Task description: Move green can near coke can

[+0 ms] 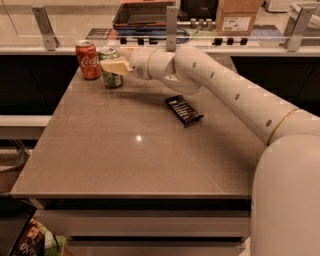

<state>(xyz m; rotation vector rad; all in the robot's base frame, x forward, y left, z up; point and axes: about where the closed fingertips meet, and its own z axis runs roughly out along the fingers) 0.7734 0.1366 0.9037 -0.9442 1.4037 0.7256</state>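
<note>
The green can [111, 77] stands upright on the table [140, 150] at its far left corner, just to the right of the red coke can [88, 60], with a small gap between them. My gripper [116, 61] reaches in from the right and is shut around the upper part of the green can. One cream finger [115, 66] crosses the can's front and hides part of its label. The can's base rests on the table top.
A flat black packet [184, 110] lies right of the table's centre, under my arm [225, 85]. A counter with a glass rail, a dark tray [142, 12] and a cardboard box [237, 15] runs behind the table.
</note>
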